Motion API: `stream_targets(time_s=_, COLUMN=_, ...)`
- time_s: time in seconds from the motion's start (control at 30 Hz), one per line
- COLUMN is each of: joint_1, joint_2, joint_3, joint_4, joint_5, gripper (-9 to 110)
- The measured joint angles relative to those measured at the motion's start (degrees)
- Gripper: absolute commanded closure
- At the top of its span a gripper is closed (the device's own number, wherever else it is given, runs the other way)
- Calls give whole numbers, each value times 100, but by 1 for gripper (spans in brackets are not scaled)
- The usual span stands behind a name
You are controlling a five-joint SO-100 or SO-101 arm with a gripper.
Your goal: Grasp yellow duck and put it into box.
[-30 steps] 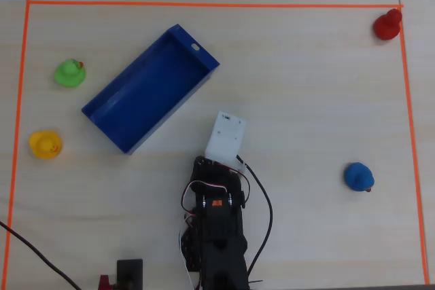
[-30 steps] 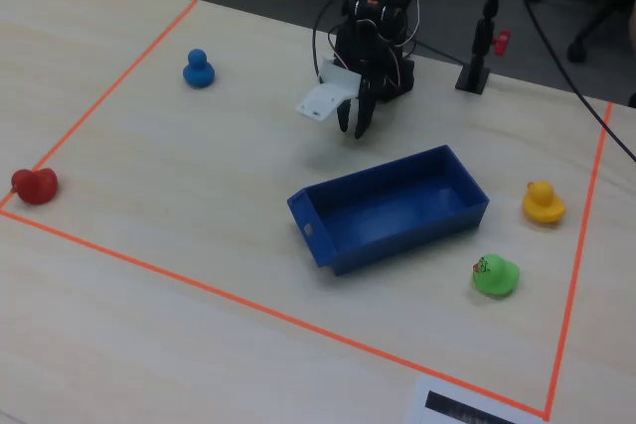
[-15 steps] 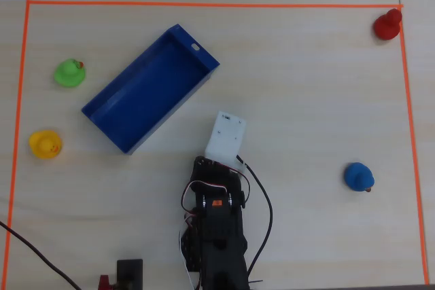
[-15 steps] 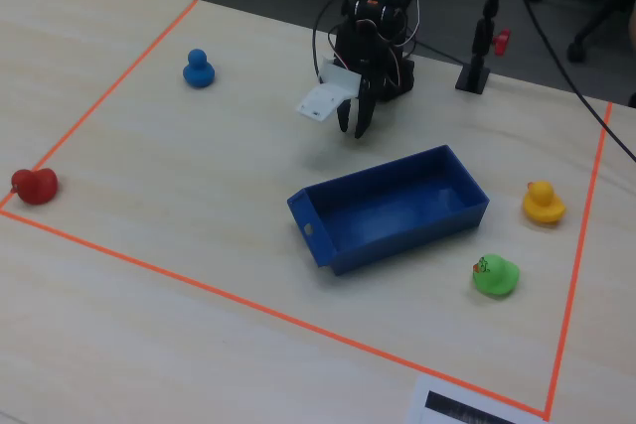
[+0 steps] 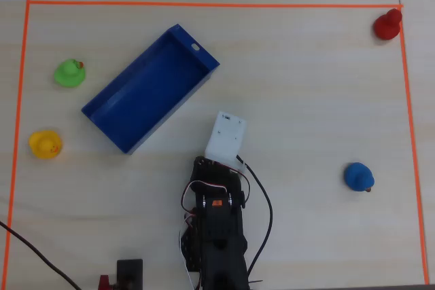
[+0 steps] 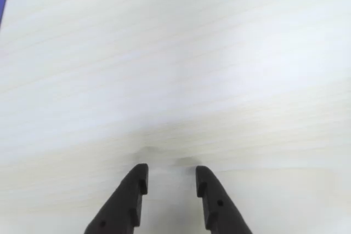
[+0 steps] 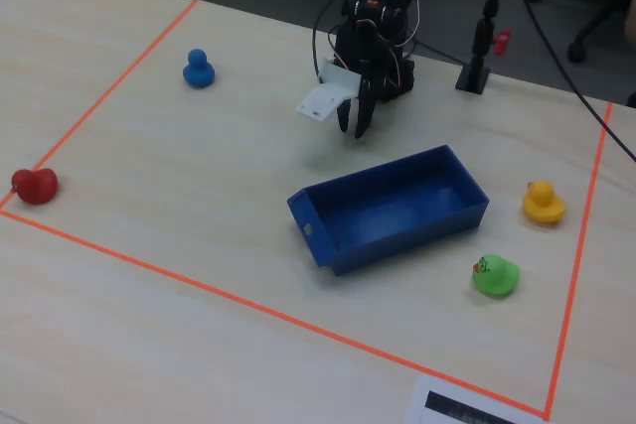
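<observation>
So the gripper [image 6: 169,179] is empty, fingers spread a little over bare wood near the middle of the table in the overhead view. The yellow duck [image 5: 45,145] sits way off by the left edge, near the orange tape [image 5: 16,134], so I'd guess the arm has to swing left. The box [image 5: 146,88] lies diagonally between them, just up from that path.
</observation>
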Motion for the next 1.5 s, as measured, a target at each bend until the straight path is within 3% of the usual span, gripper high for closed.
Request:
stream_targets(time_s=0.77, joint_1=0, joint_2=0, joint_3=0, joint_4=0, joint_5=0, gripper=91)
stream_targets(time_s=1.03, joint_1=0, joint_2=0, joint_3=0, joint_4=0, joint_5=-35, gripper=101)
stream_targets(time_s=1.2, joint_1=-9, joint_2=0, joint_3=0, joint_4=0, joint_5=-35, gripper=101)
stream_targets(time_s=1.37, joint_1=-18, joint_2=-255, joint_3=-308, joint_4=53, joint_5=-193, gripper=84)
stream_targets(time_s=1.5, joint_1=-88, joint_2=-1266, joint_3=-1644, joint_4=264, joint_5=-79, gripper=70)
